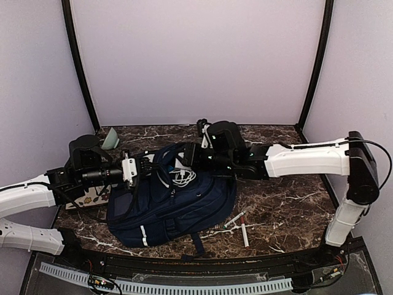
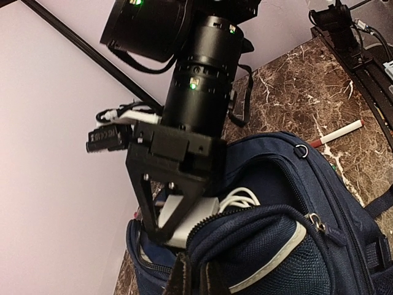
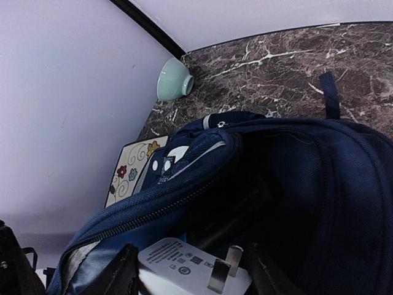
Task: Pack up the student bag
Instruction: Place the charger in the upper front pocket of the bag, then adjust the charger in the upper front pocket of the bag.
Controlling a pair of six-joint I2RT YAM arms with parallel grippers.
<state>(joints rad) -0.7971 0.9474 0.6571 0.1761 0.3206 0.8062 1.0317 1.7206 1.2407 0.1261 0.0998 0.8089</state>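
- One bag (image 1: 172, 209): left gripper (image 2: 195, 279) is pinched tight on its rim.
- One charger (image 3: 172, 258): between right gripper (image 3: 191, 270) jaws.
- Two pens (image 1: 236, 220) (image 1: 244, 235), well apart from both jaws.
- One bowl (image 1: 112, 138), behind the left jaws.

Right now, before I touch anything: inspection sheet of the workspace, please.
Surface: dark marbled table, no spill seen.
Job's things: navy backpack lying open in the middle; white charger at its opening.
Clutter: two pens right of the backpack; green bowl tipped over at the back left; flowered card beside the backpack.
Grippers: left gripper shut, apparently pinching the backpack's rim; right gripper opening around the charger.
Cables: white cord coiled in the opening; black lead looping by the right arm.
Surroundings: pale walls, black frame posts.
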